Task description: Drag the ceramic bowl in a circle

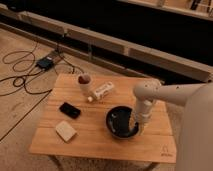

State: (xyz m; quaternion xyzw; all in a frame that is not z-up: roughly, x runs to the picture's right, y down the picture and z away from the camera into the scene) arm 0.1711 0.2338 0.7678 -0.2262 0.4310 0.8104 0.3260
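The tool (134, 125) reaches into the ceramic bowl's (119, 122) right side.

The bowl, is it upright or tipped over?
Upright: the bowl sits flat on the table, opening up, gripper at its right rim.
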